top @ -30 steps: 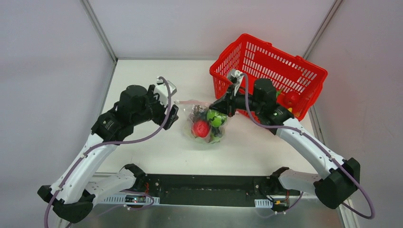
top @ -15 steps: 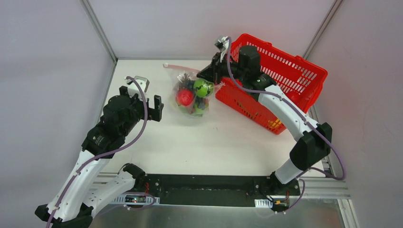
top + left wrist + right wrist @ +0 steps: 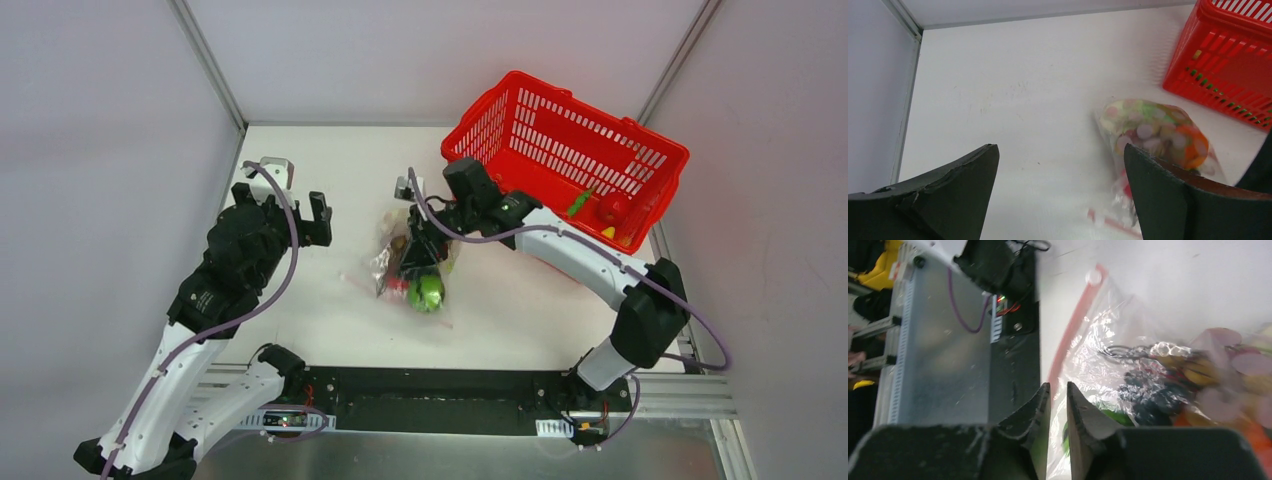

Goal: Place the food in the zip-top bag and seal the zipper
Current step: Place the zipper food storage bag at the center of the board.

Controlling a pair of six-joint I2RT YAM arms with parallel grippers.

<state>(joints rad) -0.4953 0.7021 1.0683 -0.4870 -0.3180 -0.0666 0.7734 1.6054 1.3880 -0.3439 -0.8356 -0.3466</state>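
Left gripper: yours hangs spread wide, empty, well left of the zip-top bag.
Right gripper: just opening, letting go of your bag of food, mid table.
Basket: red, behind that arm, more pieces inside.

I'm driving a lab test cell: grey wall panels on aluminium posts enclose the white table; black mounting plate and bare circuit boards along its near edge.
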